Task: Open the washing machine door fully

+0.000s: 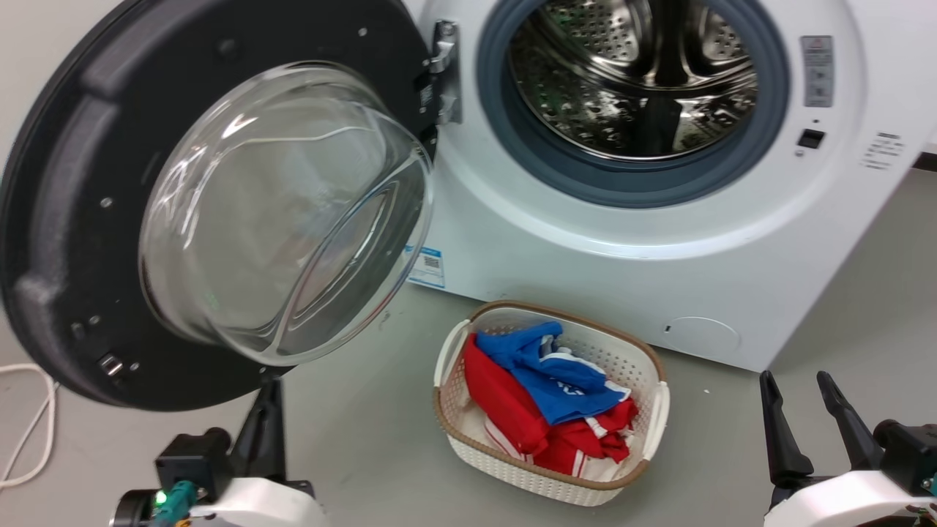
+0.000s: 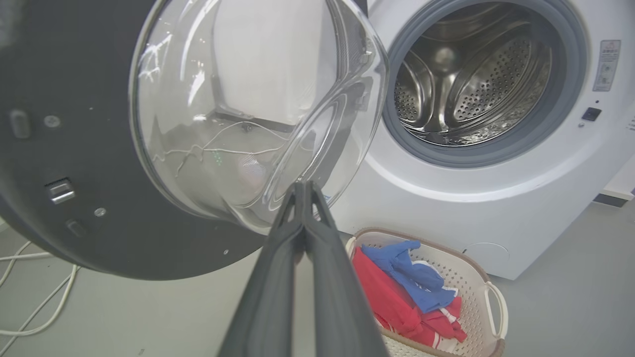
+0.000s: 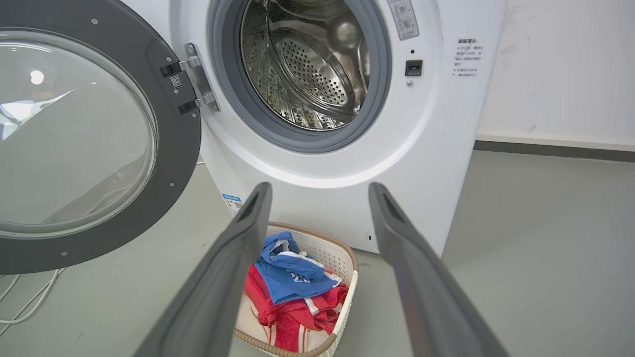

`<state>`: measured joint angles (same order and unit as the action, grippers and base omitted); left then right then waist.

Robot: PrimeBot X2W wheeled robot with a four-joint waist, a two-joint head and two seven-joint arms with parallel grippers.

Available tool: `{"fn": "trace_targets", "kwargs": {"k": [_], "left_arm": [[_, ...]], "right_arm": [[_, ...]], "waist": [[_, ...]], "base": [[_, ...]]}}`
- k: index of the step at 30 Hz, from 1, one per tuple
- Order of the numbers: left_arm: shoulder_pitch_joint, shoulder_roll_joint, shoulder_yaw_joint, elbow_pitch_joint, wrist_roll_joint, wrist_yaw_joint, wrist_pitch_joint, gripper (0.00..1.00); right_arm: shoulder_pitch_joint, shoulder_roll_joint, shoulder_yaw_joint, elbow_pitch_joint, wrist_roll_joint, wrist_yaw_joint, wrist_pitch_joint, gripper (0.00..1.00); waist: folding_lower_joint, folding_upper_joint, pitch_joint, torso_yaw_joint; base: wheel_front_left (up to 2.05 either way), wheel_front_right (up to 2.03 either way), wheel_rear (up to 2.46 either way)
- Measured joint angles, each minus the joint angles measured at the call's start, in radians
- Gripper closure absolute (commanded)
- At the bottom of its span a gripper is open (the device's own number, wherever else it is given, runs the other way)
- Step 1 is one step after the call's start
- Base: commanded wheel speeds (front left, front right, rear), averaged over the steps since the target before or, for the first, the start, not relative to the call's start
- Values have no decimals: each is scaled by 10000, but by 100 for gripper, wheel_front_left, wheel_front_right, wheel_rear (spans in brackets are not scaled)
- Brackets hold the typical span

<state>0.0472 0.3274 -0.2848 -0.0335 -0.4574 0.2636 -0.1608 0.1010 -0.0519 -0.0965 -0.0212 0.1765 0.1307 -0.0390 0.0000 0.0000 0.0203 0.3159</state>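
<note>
The washing machine door (image 1: 66, 219) stands swung wide to the left on its hinge (image 1: 445, 69), its black inner rim and bulging glass bowl (image 1: 285, 212) facing me. The white washing machine (image 1: 585, 249) shows its steel drum and grey gasket open. My left gripper (image 1: 269, 391) is shut, its tips just under the door's lower edge below the glass; in the left wrist view the left gripper (image 2: 302, 191) lies against the bowl's bottom edge of the door (image 2: 74, 148). My right gripper (image 1: 796, 380) is open at the lower right, holding nothing, away from the door (image 3: 173, 148).
A white woven-rim laundry basket (image 1: 644, 432) with red and blue clothes sits on the grey floor in front of the machine. White cables (image 1: 29, 432) lie on the floor at the left. A wall and skirting (image 3: 550, 144) run to the machine's right.
</note>
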Motion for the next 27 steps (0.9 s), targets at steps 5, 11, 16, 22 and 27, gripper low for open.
{"fn": "trace_targets", "kwargs": {"k": [5, 11, 16, 22, 27], "left_arm": [[-308, -111, -437, 226, 198, -209, 35, 0], [-733, -151, -731, 608, 364, -437, -27, 0], [-1035, -153, -890, 1009, 485, -539, -104, 0], [-1137, -151, -959, 1507, 512, -583, -219, 0], [-1165, -190, -1045, 1816, 518, -604, -291, 0]], "right_arm": [[36, 2, 6, 38, 92, 0, -50, 0], [38, 4, 104, 29, 71, 0, -58, 0], [32, 6, 222, -35, -33, 0, -38, 0], [47, 8, 268, -75, -125, 0, 44, 0], [110, 8, 291, -138, -194, 0, 104, 0]], "waist": [[0, 0, -95, -427], [0, 0, -160, -1098], [0, 0, -178, -1819], [0, 0, -245, -2744], [0, 0, -334, -3358]], "base": [[0, 0, 0], [0, 0, 0], [0, 0, 0], [0, 0, 0], [0, 0, 0]]}}
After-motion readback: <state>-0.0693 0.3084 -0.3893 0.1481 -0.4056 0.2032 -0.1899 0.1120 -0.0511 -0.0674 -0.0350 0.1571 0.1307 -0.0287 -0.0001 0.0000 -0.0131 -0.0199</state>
